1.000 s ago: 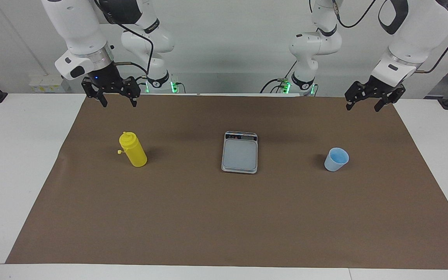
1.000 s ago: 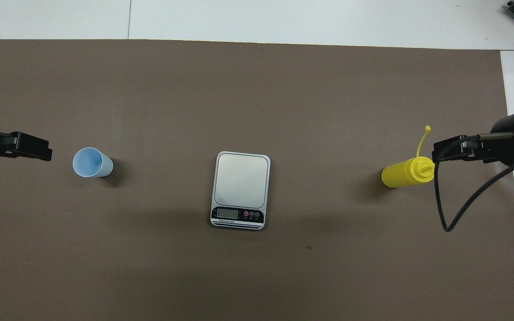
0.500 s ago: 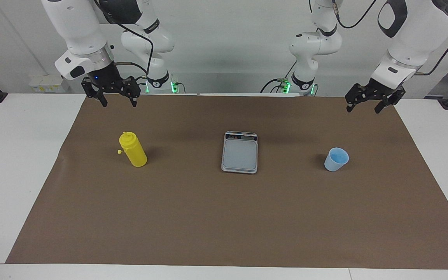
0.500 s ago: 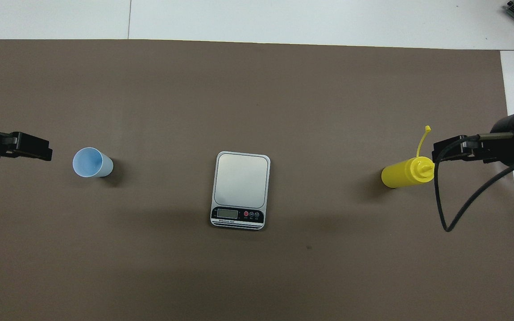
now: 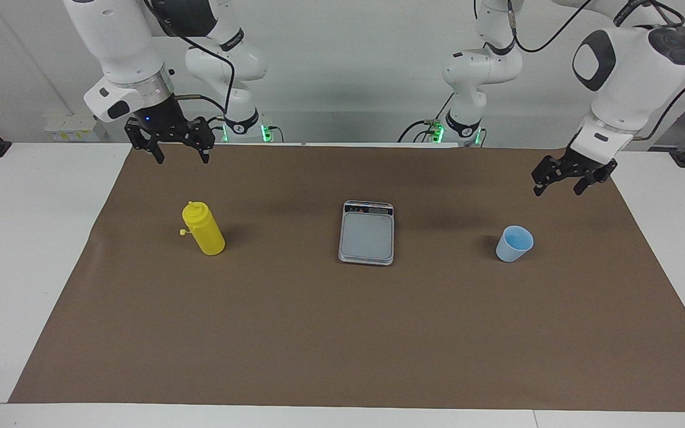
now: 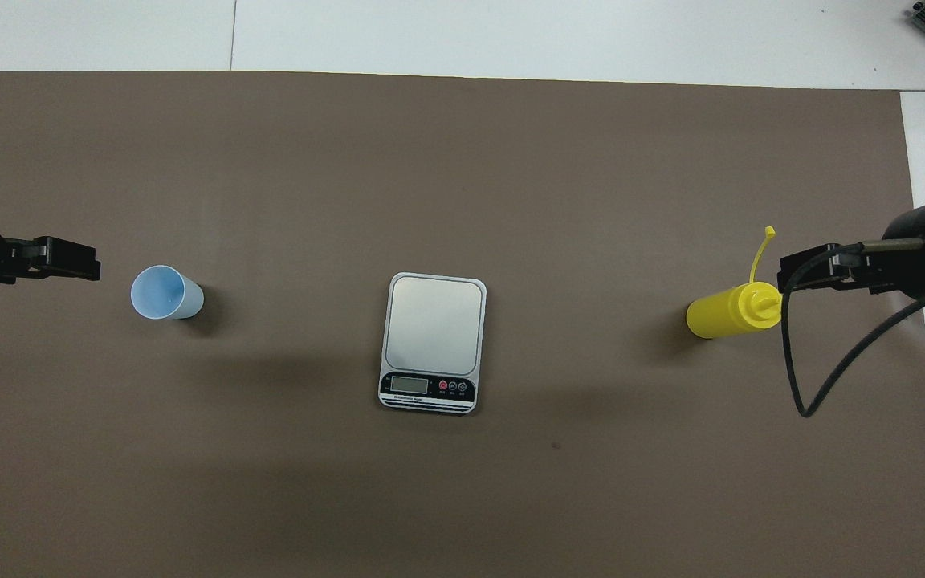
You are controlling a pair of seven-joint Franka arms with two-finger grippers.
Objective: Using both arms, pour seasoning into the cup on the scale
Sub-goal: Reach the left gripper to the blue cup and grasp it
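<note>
Table point(image 5: 15, 249): white, with a brown paper mat point(image 5: 342, 333) spread over most of it.

Left arm point(image 5: 634, 65): reaches in at its own end of the table and hangs in the air.

Right arm point(image 5: 122, 53): waits raised at the other end, a black cable point(image 6: 816, 377) looping down from its wrist in the overhead view.

Left gripper point(image 5: 558, 188): up over the mat at the robots' edge, on the left arm's end, well apart from the cup; its fingers are spread with nothing between them. The overhead view shows it only edge-on point(image 6: 69, 258), so the gap reads from the facing view alone.

Right gripper point(image 5: 181, 157): over the mat's edge nearest the robots, above the bottle and clear of it, fingers wide apart and holding nothing. From overhead it seems to sit right at the nozzle point(image 6: 808, 273); the facing view shows it well above.

Scale point(image 5: 367, 232): flat in the middle of the mat, long axis running toward and away from the robots, dark display strip at the robots' end. Its plate is bare. Buttons show only overhead point(image 6: 432, 343).

Seasoning bottle point(image 5: 203, 229): stands upright toward the right arm's end, long axis vertical, nozzle up, small cap on its tether hanging off to the side.

Cup point(image 5: 514, 243): upright toward the left arm's end, mouth up, blue inside; no contents visible in either view point(image 6: 165, 292).
</note>
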